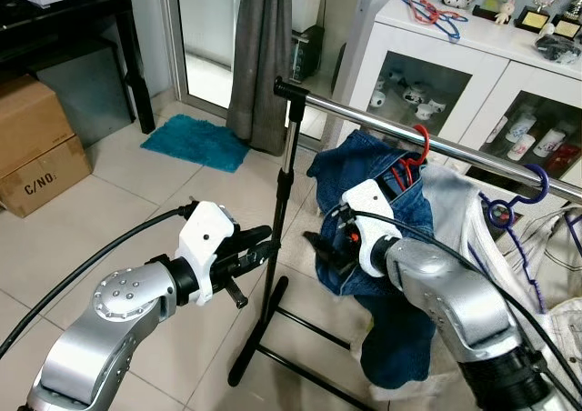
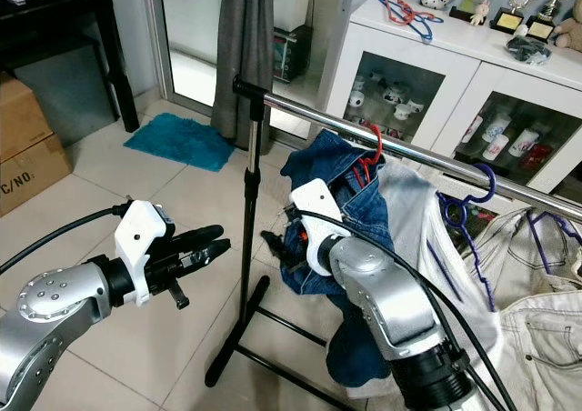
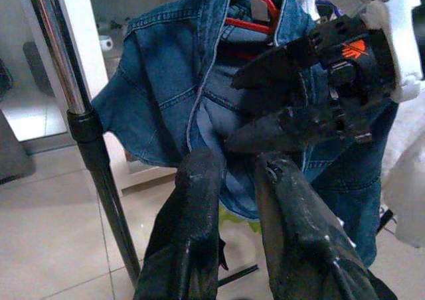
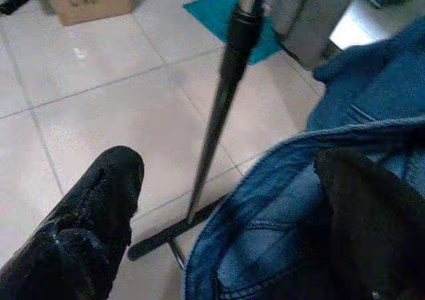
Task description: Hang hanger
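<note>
The red plastic hanger (image 1: 416, 153) is already hooked over the long chrome clothes rail (image 1: 382, 120), and a blue denim jacket (image 1: 386, 215) is carried on it. The rail runs from the black upright post (image 1: 284, 188) away toward the robot's right, and the hanger's hook sits across this long axis. The right claw (image 1: 326, 249) is the nearer one: it is held against the jacket's front edge, below the hook and a little toward the post, and its fingers are spread wide, with the denim hem lying between them but not pinched. The left claw (image 1: 258, 247) is found on the other side of the post, apart from the cloth, its fingers almost together and empty. In the left wrist view the hanger's neck is shown inside the collar, which the head views partly hide; in the right wrist view the open gap of the right claw around the hem is made clear.
</note>
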You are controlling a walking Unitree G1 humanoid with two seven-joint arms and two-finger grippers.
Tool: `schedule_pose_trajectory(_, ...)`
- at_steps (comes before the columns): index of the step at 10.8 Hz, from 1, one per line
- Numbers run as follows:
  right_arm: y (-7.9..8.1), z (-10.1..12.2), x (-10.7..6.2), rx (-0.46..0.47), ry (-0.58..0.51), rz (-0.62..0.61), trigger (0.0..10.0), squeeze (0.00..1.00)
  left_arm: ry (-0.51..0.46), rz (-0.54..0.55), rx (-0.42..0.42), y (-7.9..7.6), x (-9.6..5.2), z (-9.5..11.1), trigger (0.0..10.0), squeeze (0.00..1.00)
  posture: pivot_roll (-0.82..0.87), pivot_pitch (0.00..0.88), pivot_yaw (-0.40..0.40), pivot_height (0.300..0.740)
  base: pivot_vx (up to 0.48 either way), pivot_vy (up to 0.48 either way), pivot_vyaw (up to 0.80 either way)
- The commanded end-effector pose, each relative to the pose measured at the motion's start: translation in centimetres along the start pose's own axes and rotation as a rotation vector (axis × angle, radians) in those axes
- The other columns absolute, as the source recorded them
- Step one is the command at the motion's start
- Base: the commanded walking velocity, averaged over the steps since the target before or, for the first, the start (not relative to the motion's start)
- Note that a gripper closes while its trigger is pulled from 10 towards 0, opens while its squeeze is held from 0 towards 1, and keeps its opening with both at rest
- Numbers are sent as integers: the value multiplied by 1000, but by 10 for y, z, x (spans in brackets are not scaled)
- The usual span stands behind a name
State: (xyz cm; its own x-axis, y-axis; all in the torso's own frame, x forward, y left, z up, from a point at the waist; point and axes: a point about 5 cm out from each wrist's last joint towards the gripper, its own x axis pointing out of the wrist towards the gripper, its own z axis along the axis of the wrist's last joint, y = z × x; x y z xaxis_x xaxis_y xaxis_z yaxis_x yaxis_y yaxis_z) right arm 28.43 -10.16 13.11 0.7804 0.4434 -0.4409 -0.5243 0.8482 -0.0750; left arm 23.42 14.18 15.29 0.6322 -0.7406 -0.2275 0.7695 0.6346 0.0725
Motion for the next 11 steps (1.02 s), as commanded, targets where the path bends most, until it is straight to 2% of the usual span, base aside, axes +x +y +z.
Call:
schedule_pose_trajectory(1,-16,0,-3,26,9,-100,10000,0,3,-31,10,-5,2,2,10000,0,93,0,-116,740,0,0,0)
schedule_pose_trajectory(3,-26,-6,-4,71,10,-202,10000,0,5,-38,13,-5,3,2,10000,0,89,0,-106,740,0,0,0)
schedule_pose_trajectory(4,-36,-6,-7,88,-3,-289,10000,0,8,-40,18,-5,3,2,10000,0,89,0,-104,740,0,0,0)
schedule_pose_trajectory(6,-45,-3,-14,104,-21,-356,10000,0,8,-39,22,-3,2,3,10000,0,89,0,-104,740,0,0,0)
schedule_pose_trajectory(11,-65,6,-32,28,-44,-475,10000,0,-1,-65,32,-5,3,5,10000,0,87,0,-102,740,0,0,0)
